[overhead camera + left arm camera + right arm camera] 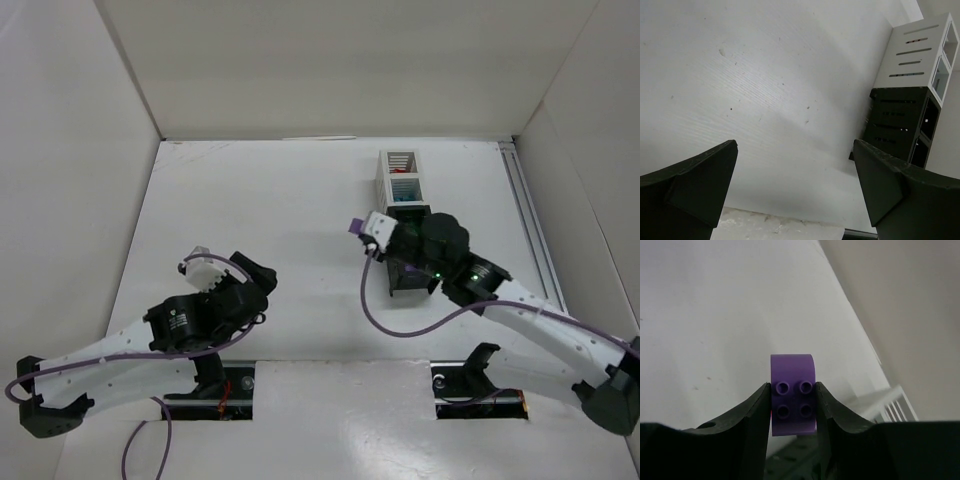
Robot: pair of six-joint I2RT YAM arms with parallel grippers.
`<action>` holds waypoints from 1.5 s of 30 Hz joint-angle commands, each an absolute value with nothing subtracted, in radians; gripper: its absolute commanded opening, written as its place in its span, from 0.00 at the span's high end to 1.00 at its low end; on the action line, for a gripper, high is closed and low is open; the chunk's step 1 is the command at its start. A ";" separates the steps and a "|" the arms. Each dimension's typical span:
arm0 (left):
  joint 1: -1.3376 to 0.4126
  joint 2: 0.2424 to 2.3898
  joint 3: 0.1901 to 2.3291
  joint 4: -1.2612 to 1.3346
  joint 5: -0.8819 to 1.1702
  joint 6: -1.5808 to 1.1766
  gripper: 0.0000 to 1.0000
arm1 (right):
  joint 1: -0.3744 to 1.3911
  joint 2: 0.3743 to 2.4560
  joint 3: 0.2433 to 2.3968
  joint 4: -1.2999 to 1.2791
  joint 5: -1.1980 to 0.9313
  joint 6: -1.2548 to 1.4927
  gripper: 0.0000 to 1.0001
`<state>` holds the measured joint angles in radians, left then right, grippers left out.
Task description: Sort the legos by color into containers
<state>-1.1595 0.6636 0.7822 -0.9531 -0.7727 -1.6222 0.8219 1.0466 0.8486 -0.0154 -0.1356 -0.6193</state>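
Right pincer (792, 389) is clamping narrowly on a small purple plastic toy brick (792, 371). The studs are facing the wrist camera. The fingertips are pinching its two flat sides, and its rounded top is standing proud of them.

Left pincer (795, 150) is gaping fully wide and carrying nothing, hanging over the near left of the worktop (300, 190).

The row of four small slatted open-top bins (384, 185), two white and two black, is running out toward the far edge of the worktop, right of centre. The right arm is sitting over the black pair, so you are not seeing them from above.

Things you should be watching for:
- Only part of the brick is sitting between the tips, so a jolt is likely to twist it or let it slip out.
- The bin mouths are small. A release off centre is risking the brick clipping a dividing wall and bouncing into the wrong colour or onto the worktop.
- The row is looking light, so a low pincer could be shoving or tipping it.
- The purple cable (385, 325) is looping beside the black bins and may be snagging them.
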 commanded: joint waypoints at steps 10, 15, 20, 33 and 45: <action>-1.164 0.810 0.816 -0.646 -0.795 -1.376 0.00 | 0.490 0.750 0.693 -0.341 -0.081 -0.611 0.73; -1.140 0.868 0.836 -0.580 -0.775 -1.316 0.00 | 0.471 0.750 0.673 -0.341 -0.132 -0.620 0.64; -1.063 0.910 0.836 -0.477 -0.672 -1.209 0.00 | 0.471 0.739 0.684 -0.353 -0.132 -0.620 0.19; -0.896 1.002 0.877 -0.445 -0.571 -1.062 0.00 | 0.381 0.750 0.896 -0.586 0.417 -0.393 0.00; -0.764 1.002 0.868 -0.405 -0.472 -0.992 0.00 | 0.350 0.779 0.983 -0.626 0.581 -0.382 0.00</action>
<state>-0.7681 1.0069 0.8364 -0.4263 -0.4854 -1.0229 0.3534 0.7807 0.9596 -0.6304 0.5392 -0.4072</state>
